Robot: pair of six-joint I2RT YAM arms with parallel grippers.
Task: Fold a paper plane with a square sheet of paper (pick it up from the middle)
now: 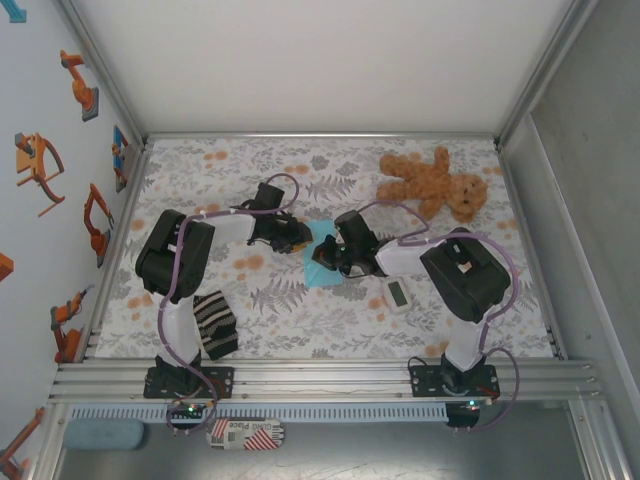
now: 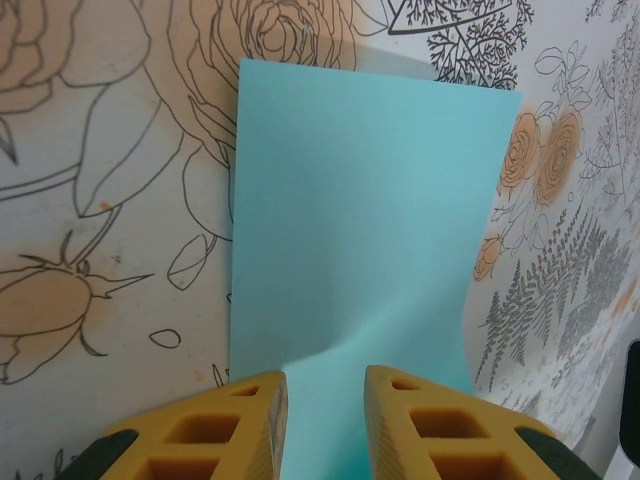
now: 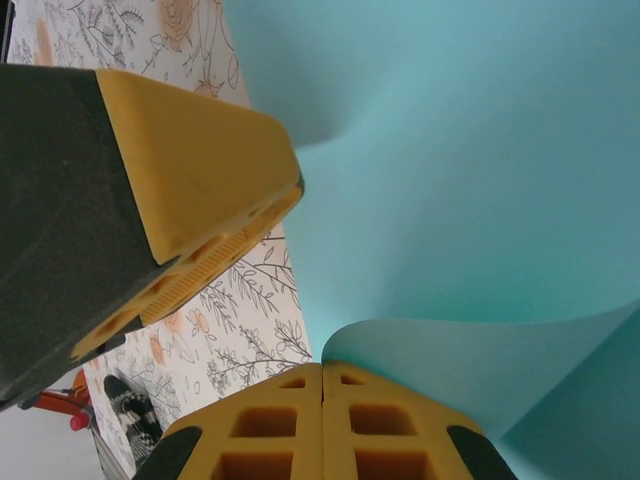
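The square sheet of paper [image 1: 322,262], light blue, lies on the flowered table between my two grippers. In the left wrist view the paper [image 2: 360,200] is mostly flat, with a soft ridge rising near my left gripper [image 2: 325,385], whose yellow fingers stand apart over its near edge. My left gripper [image 1: 298,240] is at the paper's left side. My right gripper [image 1: 338,258] is at its right side. In the right wrist view the right gripper [image 3: 322,368] is shut, and a curled-up flap of the paper [image 3: 480,150] meets its tips. A left finger [image 3: 200,150] hangs close above.
A brown teddy bear [image 1: 435,182] lies at the back right. A small white gadget [image 1: 397,295] sits just in front of the right arm's wrist. A black-and-cream striped cloth [image 1: 215,325] lies by the left arm's base. Metal frame rails border the table.
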